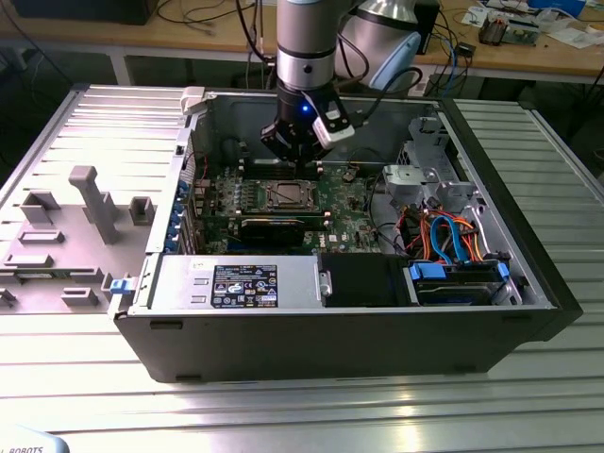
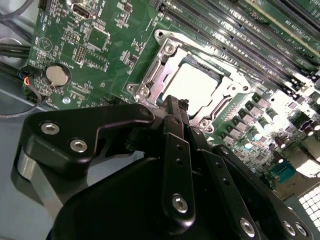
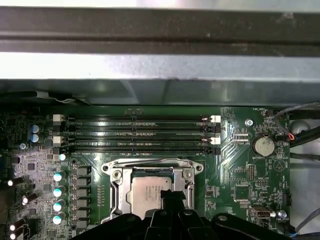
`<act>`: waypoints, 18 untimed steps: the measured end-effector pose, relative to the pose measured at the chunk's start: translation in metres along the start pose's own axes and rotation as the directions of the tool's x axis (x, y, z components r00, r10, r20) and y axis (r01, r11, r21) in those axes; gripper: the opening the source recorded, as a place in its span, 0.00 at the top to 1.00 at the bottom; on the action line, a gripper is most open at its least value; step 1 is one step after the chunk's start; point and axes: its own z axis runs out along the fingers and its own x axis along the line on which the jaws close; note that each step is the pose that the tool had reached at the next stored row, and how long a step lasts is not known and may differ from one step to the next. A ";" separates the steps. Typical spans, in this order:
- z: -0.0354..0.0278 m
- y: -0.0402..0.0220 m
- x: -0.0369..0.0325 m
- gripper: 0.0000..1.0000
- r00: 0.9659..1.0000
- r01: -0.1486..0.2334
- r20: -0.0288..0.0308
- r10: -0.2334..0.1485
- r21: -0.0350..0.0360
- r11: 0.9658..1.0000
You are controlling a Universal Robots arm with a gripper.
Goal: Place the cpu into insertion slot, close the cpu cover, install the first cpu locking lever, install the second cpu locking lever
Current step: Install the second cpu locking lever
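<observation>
Nearest us in the exterior view, the open computer case (image 1: 330, 330) holds the motherboard; our gripper (image 1: 297, 151) hovers above the insertion slot (image 1: 289, 195). In both wrist views its fingertips (image 2: 172, 107) press together, empty, while the cpu (image 3: 147, 192) sits seated under the lowered cpu cover (image 3: 117, 187).
</observation>
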 end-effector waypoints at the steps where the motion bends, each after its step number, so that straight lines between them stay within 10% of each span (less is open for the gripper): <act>1: 0.0003 -0.0022 0.0000 0.89 1.000 0.000 0.000 0.000 0.000 1.000; 18: -0.0014 -0.0067 0.0000 0.89 1.000 0.000 0.000 0.000 0.000 1.000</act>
